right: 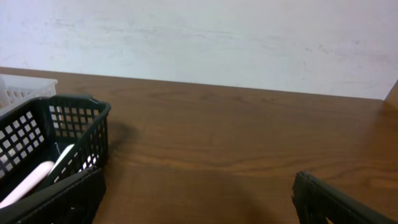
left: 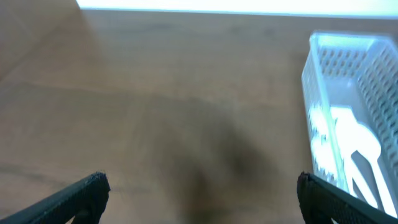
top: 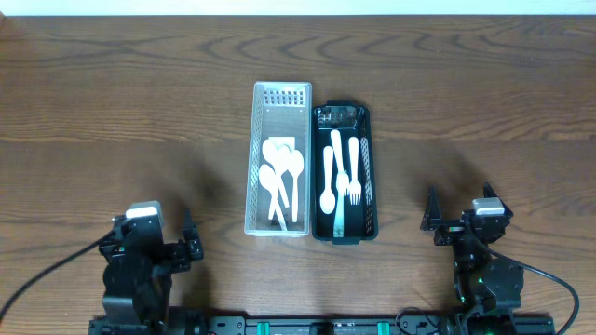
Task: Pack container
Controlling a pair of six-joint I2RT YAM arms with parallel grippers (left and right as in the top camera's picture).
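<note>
Table: dark wood. Both arms sit at its near edge, one toward each side.

White basket and black basket: side by side at mid-table, long walls touching or nearly so. They lie between the two grippers and ahead of both.

Left gripper: fingers spread wide, with only bare table between them. The white basket lies ahead and off to the right, beyond the right-hand finger and well clear of both tips. Its long left wall faces the wrist camera.

Right gripper: fingers also spread wide, holding nothing. The black basket lies ahead and to the left, past the left-hand finger. In the wrist view its corner sits close above that finger, but the overhead view shows open table between them. A corner of the white basket shows beyond it.

Spoons: white, several overlapping in the middle and near half of the white basket, out of reach of the left fingers.

Cutlery: white spoons and a fork laid lengthwise in the black basket. One pale blue piece lies at the end nearest the right fingers.
</note>
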